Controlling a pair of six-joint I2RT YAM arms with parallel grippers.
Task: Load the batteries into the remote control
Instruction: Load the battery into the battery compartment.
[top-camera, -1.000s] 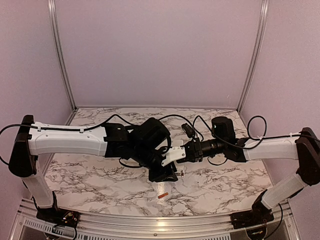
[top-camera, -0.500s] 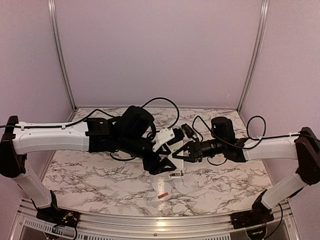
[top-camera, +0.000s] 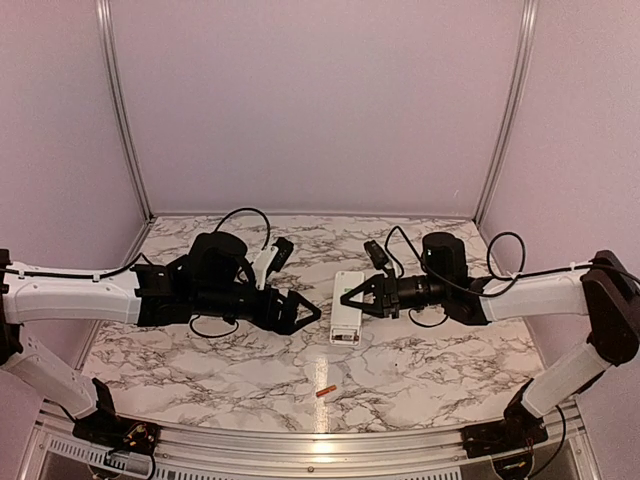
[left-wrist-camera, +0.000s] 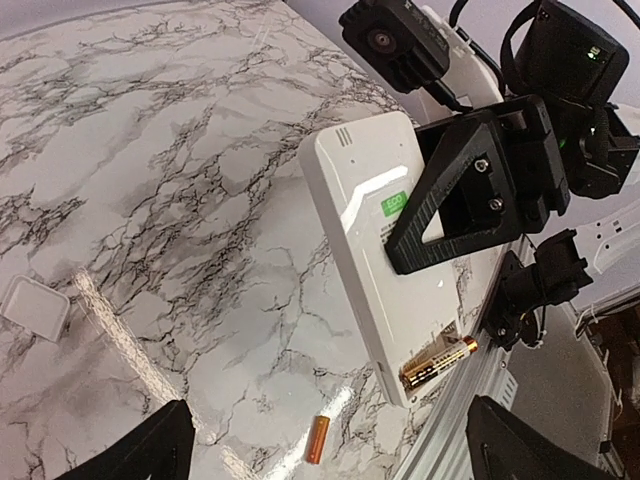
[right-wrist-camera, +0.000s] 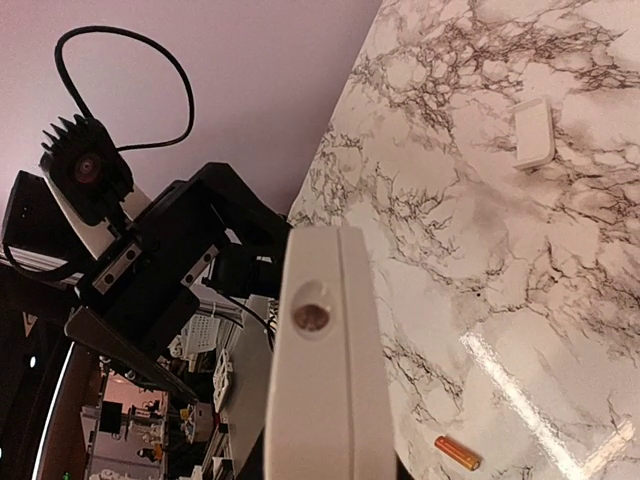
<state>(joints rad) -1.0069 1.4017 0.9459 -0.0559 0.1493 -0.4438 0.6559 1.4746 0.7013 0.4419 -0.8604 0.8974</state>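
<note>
The white remote control (top-camera: 347, 306) hangs above the marble table with its plain back up, and my right gripper (top-camera: 353, 298) is shut on it. Across its back lies a black right finger (left-wrist-camera: 470, 190). A gold battery (left-wrist-camera: 440, 361) lies in the open compartment at the end of the remote (left-wrist-camera: 372, 250). An orange battery (top-camera: 325, 390) rests on the table near the front edge, also seen as an orange battery (left-wrist-camera: 317, 438) and as an orange battery (right-wrist-camera: 457, 452). My left gripper (top-camera: 303, 311) stands open and empty, left of the remote.
A small white battery cover (left-wrist-camera: 35, 306) lies flat on the table, also seen as the cover (right-wrist-camera: 533, 132) in the right wrist view. The aluminium front rail (top-camera: 320, 440) runs just beyond the orange battery. Pale walls enclose the table (top-camera: 450, 370).
My left gripper has opened wide and drawn back to the left, away from the remote. The remote stays in the right gripper, which has hardly moved.
</note>
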